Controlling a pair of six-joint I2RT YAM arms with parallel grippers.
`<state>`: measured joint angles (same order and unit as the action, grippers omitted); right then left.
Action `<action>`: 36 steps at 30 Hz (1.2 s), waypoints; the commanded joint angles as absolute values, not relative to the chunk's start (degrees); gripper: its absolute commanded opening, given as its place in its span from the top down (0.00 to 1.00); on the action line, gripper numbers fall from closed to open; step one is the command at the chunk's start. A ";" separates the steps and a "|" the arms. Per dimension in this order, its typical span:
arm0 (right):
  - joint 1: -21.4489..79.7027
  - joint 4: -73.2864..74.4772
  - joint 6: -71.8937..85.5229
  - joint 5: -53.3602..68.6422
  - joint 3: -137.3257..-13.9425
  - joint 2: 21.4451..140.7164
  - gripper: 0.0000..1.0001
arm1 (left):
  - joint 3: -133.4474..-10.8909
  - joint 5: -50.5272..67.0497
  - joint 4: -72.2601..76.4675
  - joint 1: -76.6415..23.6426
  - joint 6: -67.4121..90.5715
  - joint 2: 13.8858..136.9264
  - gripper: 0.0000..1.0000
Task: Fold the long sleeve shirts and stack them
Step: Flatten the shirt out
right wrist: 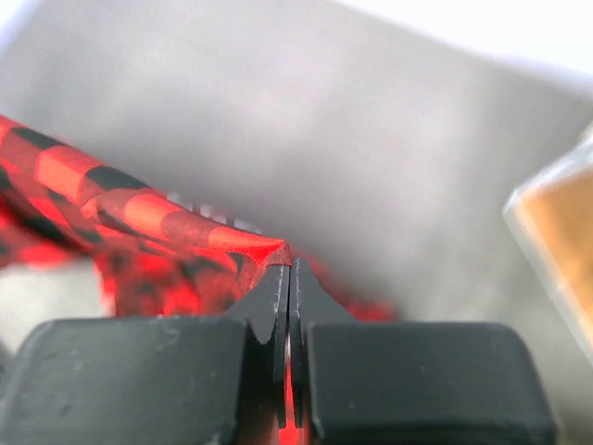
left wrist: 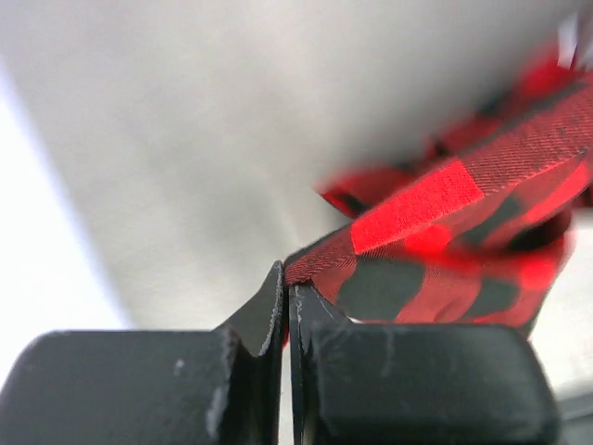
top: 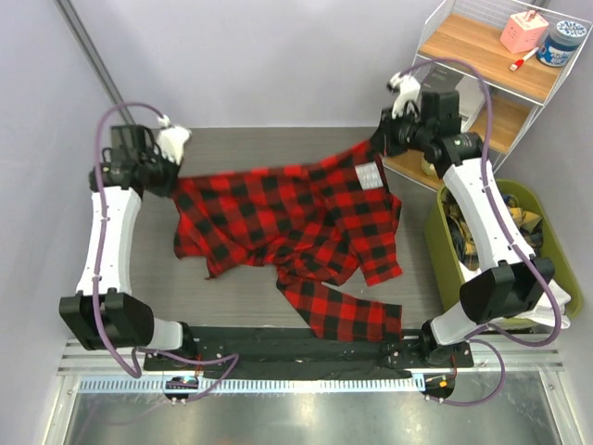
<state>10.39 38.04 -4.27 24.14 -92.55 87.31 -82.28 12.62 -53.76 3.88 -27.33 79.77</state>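
Observation:
A red-and-black check flannel shirt (top: 287, 218) hangs stretched between my two grippers above the table, its lower part and one sleeve (top: 347, 313) trailing toward the near edge. A white lettered patch (top: 368, 175) shows near its right upper corner. My left gripper (top: 172, 176) is shut on the shirt's left edge; the left wrist view shows cloth (left wrist: 426, 232) pinched at the fingertips (left wrist: 286, 278). My right gripper (top: 380, 142) is shut on the right upper corner; the right wrist view shows cloth (right wrist: 139, 222) pinched at the tips (right wrist: 288, 264).
A white wire shelf (top: 482, 56) with wooden boards stands at the back right, holding a pink box (top: 523, 32) and a blue-lidded jar (top: 561, 44). A green bin (top: 547, 250) of cloth stands at the right. The grey table (top: 232, 144) lies below.

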 commanded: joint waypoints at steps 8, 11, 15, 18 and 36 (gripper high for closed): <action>10.63 21.89 8.43 14.69 -126.29 92.90 0.99 | -106.61 2.11 -47.03 4.57 -21.01 77.09 1.00; 10.63 21.09 9.05 13.36 -127.53 89.93 0.99 | -107.58 1.50 -45.27 4.57 -21.62 72.70 1.00; 10.72 21.01 8.62 12.22 -124.37 82.13 0.99 | -103.99 -1.47 -40.11 4.48 -21.88 64.01 1.00; 10.63 21.18 7.74 10.90 -120.68 74.31 0.99 | -96.26 -3.43 -34.30 4.57 -23.98 53.73 1.00; 8.26 22.17 1.68 6.94 -118.32 70.30 0.99 | -95.82 -6.24 -32.71 4.57 -29.26 48.59 1.00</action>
